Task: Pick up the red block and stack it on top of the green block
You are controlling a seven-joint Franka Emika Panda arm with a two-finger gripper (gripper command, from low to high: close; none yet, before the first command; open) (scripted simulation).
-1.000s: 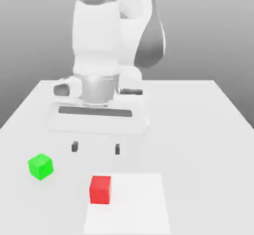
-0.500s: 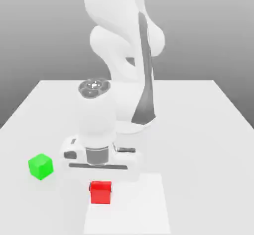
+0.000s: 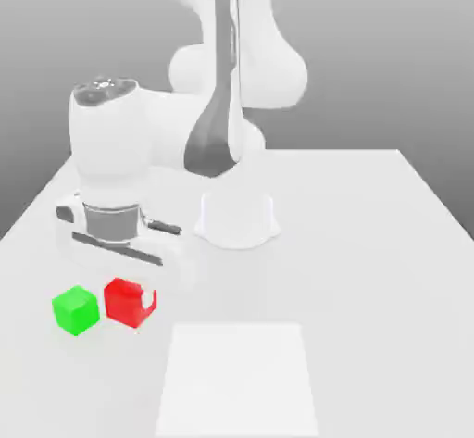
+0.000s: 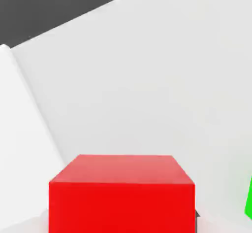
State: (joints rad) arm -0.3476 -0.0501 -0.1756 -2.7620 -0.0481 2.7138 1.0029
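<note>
Green block [image 3: 76,310]: its top is the target, so the red one probably wants to be raised clear of it, centred over it, squared to its edges and set down gently before release; it sits just beside the pincer [image 3: 130,299], on the exterior view's left.
Red block [image 3: 126,304]: keep it level through the shift; it is between the pincer's fingers, which are closed on it.
White square [image 3: 238,381]: well apart from the pincer, towards the exterior view's right.

Simulated lab, 1 robot arm [image 3: 222,131], pale tabletop [image 3: 370,269]
</note>
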